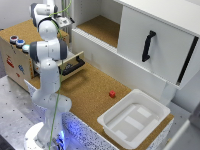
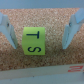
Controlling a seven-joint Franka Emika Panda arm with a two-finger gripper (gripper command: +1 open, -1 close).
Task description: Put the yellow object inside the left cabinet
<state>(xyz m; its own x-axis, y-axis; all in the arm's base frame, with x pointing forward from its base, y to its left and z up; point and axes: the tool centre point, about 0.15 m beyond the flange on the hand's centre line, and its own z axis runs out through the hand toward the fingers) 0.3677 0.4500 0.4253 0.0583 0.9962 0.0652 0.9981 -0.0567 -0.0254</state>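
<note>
Fingers (image 2: 39, 32) spread wide, yellow object (image 2: 34, 41) on cork between them, touching neither

This is a robotics lab or test cell rather than a lived-in room. A white robot arm (image 1: 47, 55) is bolted by its round base onto a perforated metal bench (image 1: 15, 107), with a green cable running along it. Around it stands mock furniture laid out like a test rig: a big white cabinet (image 1: 150, 35) with cork-brown floors, a small light-wood drawer box (image 1: 17, 60), a white plastic tray (image 1: 157, 107) and a small red cube (image 1: 112, 93) on cork sheeting.
</note>
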